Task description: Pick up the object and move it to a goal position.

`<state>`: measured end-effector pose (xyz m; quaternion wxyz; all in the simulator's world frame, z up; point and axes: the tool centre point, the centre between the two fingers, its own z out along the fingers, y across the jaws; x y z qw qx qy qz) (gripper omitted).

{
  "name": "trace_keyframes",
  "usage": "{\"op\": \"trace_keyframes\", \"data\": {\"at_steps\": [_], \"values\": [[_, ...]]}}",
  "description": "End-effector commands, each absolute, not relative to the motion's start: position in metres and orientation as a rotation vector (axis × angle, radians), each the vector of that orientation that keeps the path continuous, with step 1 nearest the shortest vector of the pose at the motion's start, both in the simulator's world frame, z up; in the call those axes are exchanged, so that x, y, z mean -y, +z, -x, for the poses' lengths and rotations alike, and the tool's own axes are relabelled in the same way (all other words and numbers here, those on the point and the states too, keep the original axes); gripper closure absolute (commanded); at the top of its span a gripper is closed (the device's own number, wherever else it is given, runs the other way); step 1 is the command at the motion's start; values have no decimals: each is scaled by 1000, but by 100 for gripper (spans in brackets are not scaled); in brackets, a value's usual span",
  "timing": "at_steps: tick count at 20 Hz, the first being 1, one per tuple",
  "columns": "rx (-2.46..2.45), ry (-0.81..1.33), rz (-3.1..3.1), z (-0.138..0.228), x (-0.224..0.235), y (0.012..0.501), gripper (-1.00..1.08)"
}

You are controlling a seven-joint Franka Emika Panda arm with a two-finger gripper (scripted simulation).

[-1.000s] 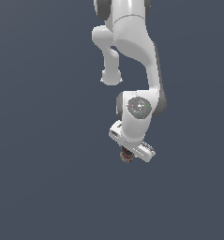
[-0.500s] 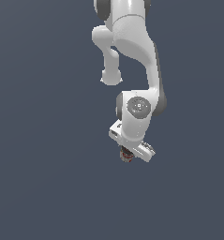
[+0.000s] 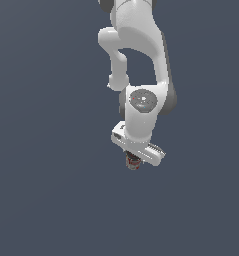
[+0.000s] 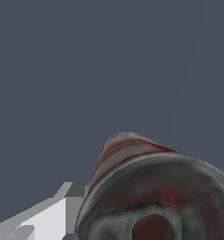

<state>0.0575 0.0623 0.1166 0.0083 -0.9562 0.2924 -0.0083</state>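
While the gripper (image 3: 134,161) pinched the can (image 3: 133,162) between its fingers, just under the white hand, you had the carry in hand. You did best to hold the squeeze steady and travel smoothly, since the can sat close against one finger (image 4: 52,215).

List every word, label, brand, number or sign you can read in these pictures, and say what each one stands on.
No text can be read in either view.
Can: its red-and-white label fills the wrist view close up, but it shows only blurred streaks of colour, with no letters to make out.
Same can in the exterior view: too small to read.
Arm: plain white, with no marking that reads as text.
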Motion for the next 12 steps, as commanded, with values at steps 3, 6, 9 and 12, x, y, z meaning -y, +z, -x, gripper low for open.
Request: {"op": "trace_keyframes", "data": {"at_steps": [3, 6, 9, 12], "values": [[-818, -62, 2998, -58, -49, 153, 108], [-739, -85, 3005, -57, -38, 181, 108], [-656, -109, 3010, -56, -27, 210, 108], [-576, -131, 3013, -55, -15, 239, 108]]}}
